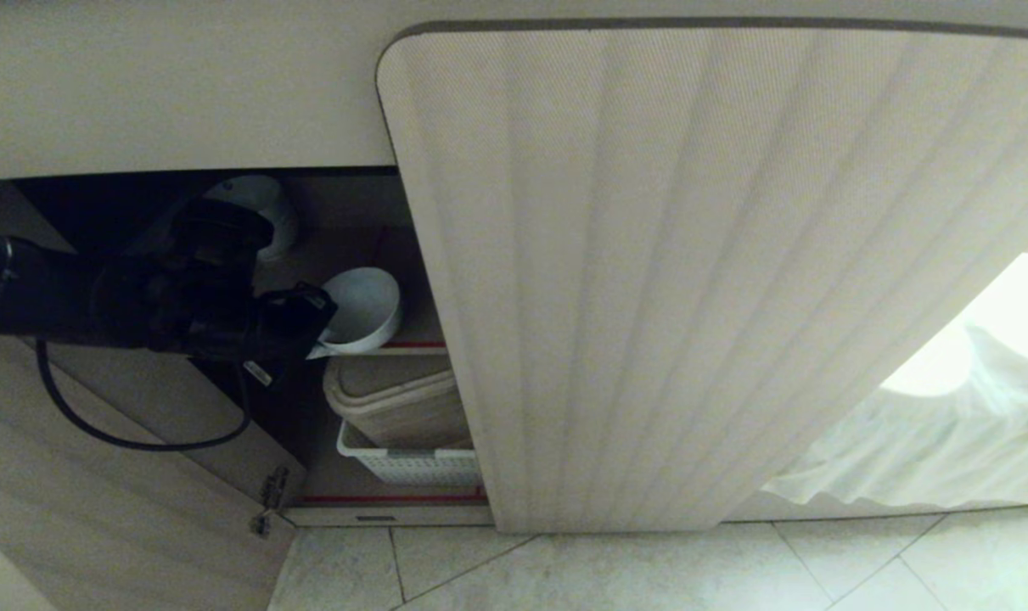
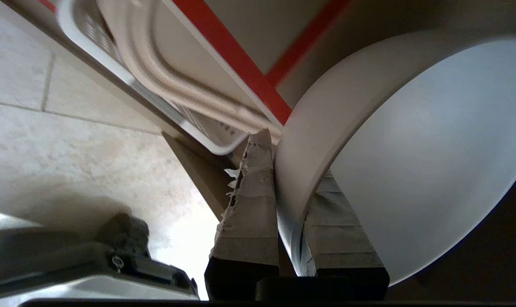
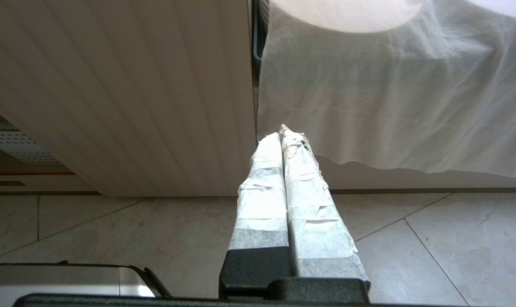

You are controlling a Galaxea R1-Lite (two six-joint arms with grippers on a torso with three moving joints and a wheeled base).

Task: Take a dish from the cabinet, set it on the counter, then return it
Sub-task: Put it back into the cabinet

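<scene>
The dish (image 1: 365, 307), a small deep white bowl, hangs tilted just above the front edge of the cabinet's inner shelf (image 1: 412, 346), which is edged in red tape. My left gripper (image 1: 314, 335) reaches into the opening from the left. In the left wrist view the dish (image 2: 411, 162) fills the right half, and the left gripper (image 2: 289, 179) is shut on its rim, one taped finger (image 2: 249, 192) outside the wall and the other inside. The cabinet's fluted door (image 1: 692, 255) stands open in front. The counter's top is out of view. My right gripper (image 3: 283, 132) hangs shut and empty over the floor.
Below the shelf a white slotted basket (image 1: 412, 462) holds a beige lidded box (image 1: 395, 399). A big white pot (image 1: 263, 208) stands at the back of the shelf. The other open door (image 1: 98, 475) is at lower left. A white cloth (image 1: 946, 424) hangs at right above the tiled floor (image 1: 649, 568).
</scene>
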